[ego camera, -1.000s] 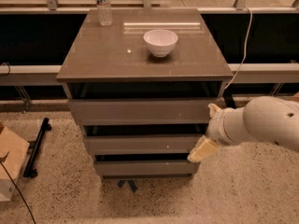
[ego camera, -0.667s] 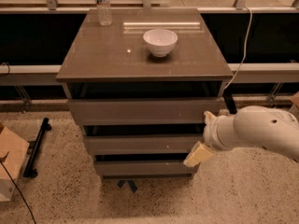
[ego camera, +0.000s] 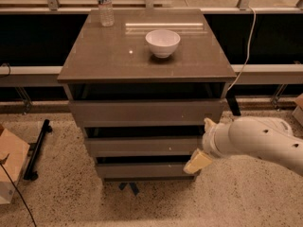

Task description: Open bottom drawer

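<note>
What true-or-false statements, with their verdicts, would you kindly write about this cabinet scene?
1. A white bowl stands on the cabinet top. True.
2. The water bottle lies on its side next to the bowl. False: it stands upright at the top's back left corner, apart from the bowl.
3. The hand is at the right end of the cabinet's two lower drawer fronts. True.
4. The bottom drawer is pulled far out with its inside on show. False: only its flat front shows, and nothing of its inside.
</note>
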Controlling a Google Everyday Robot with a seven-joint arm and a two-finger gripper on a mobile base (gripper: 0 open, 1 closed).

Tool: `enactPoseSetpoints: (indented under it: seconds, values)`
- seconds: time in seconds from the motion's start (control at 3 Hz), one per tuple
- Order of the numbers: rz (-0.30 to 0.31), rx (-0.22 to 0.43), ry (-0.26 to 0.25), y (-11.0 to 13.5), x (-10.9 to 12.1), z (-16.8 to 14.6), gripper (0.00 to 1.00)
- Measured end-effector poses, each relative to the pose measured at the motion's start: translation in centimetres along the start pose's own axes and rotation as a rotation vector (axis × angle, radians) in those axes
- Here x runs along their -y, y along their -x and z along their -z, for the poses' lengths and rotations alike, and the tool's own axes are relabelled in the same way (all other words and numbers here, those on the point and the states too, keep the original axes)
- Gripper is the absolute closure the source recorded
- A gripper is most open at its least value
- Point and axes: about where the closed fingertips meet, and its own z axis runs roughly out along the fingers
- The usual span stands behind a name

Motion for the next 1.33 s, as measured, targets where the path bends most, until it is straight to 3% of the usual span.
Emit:
enactPoseSetpoints:
  seconds: [0.33,1.33]
  values:
    - [-0.012,0.002,0.008,-1.1,-1.3,-2.6,0.00]
    - [-0.231,0.121,0.058,-6.1,-3.7,-10.2,0.00]
